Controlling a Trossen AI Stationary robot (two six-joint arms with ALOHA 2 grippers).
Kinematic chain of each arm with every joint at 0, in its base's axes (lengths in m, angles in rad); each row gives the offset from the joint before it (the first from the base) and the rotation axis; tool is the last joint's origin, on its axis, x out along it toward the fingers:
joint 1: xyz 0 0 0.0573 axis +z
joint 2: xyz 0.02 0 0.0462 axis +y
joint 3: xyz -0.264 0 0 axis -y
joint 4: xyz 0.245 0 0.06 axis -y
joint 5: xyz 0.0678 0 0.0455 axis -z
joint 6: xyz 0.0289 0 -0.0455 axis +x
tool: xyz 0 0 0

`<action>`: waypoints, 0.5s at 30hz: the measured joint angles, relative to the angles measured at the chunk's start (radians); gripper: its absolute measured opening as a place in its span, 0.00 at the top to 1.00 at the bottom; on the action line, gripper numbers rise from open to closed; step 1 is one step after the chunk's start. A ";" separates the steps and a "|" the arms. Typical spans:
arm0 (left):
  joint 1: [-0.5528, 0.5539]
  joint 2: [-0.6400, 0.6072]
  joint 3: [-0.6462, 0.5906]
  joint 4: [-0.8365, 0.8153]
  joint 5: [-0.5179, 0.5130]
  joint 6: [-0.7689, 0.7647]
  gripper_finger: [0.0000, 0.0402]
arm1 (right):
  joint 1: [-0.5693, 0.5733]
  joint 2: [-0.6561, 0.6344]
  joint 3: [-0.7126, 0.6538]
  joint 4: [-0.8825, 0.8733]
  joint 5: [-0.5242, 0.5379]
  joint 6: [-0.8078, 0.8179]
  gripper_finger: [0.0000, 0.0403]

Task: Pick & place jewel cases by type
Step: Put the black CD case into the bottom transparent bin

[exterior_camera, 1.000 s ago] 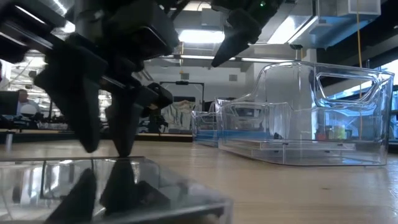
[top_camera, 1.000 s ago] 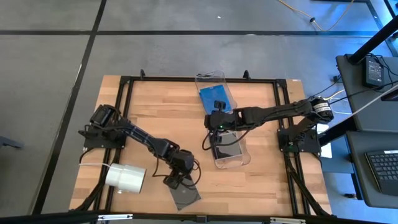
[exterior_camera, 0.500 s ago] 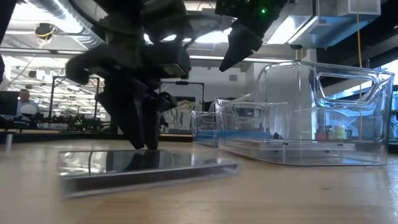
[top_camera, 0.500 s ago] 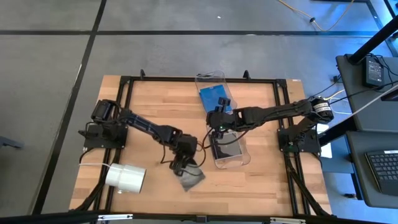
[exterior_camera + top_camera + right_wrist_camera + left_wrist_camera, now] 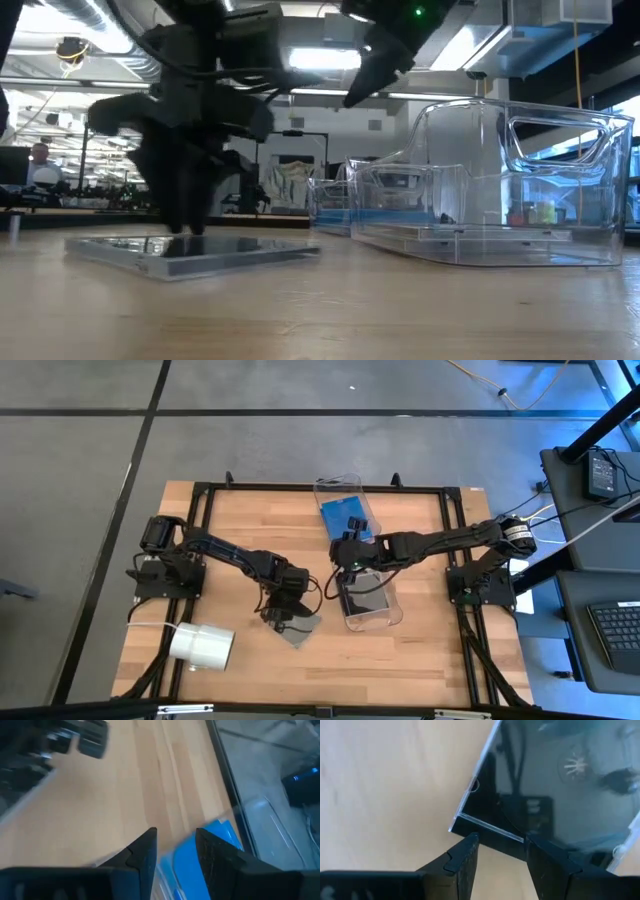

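A dark jewel case (image 5: pixel 300 628) (image 5: pixel 190 247) (image 5: pixel 560 785) with a clear cover lies flat on the wood, left of the bins. My left gripper (image 5: pixel 279 610) (image 5: pixel 185 215) (image 5: pixel 500 840) stands over its edge, fingers pointing down and a narrow gap apart. My right gripper (image 5: pixel 350 552) (image 5: pixel 372 70) (image 5: pixel 175 837) hangs open above the two clear bins and touches nothing. A blue jewel case (image 5: pixel 343 513) (image 5: pixel 210 845) lies in the far bin. Another dark case (image 5: pixel 362 596) lies in the near bin. My left gripper meets the dark case at its black spine edge (image 5: pixel 492 834), close to one corner, coming from above and pointing down. One fingertip (image 5: pixel 535 845) stands over the cover, the other (image 5: pixel 470 842) at the edge. The case is not pinched and lies flat on the table.
A white cylindrical roll (image 5: pixel 203 645) lies near the table's near-left corner. The two clear bins (image 5: pixel 385 615) (image 5: pixel 500 180) stand end to end right of the table's middle. A black frame (image 5: pixel 200 510) runs around the tabletop. Bare wood lies between roll and case.
My left gripper has moved from the near edge toward the far edge, taking the dark case along. The case slid over the wood and turned about. Half a second ago one side was tipped up; now it lies flat.
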 joint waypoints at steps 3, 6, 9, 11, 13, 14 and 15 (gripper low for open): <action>0.000 -0.024 -0.005 -0.069 -0.061 -0.015 0.61 | 0.000 0.000 0.000 0.057 -0.031 -0.040 0.66; 0.000 -0.059 -0.002 -0.094 -0.116 -0.018 0.62 | 0.000 0.000 0.000 0.098 -0.058 -0.084 0.66; 0.000 -0.074 -0.002 -0.095 -0.141 -0.017 0.61 | 0.000 0.000 0.000 0.126 -0.098 -0.105 0.66; 0.000 -0.091 0.000 -0.101 -0.142 -0.017 0.61 | 0.000 0.000 0.000 0.142 -0.144 -0.105 0.66; -0.001 -0.111 0.000 -0.142 -0.139 -0.009 0.61 | -0.001 0.000 0.000 0.150 -0.215 -0.104 0.66; -0.001 -0.124 0.000 -0.163 -0.132 -0.009 0.61 | -0.001 0.000 0.000 0.153 -0.259 -0.104 0.66; -0.003 -0.139 0.000 -0.169 -0.123 -0.009 0.61 | -0.001 0.000 0.000 0.153 -0.308 -0.107 0.66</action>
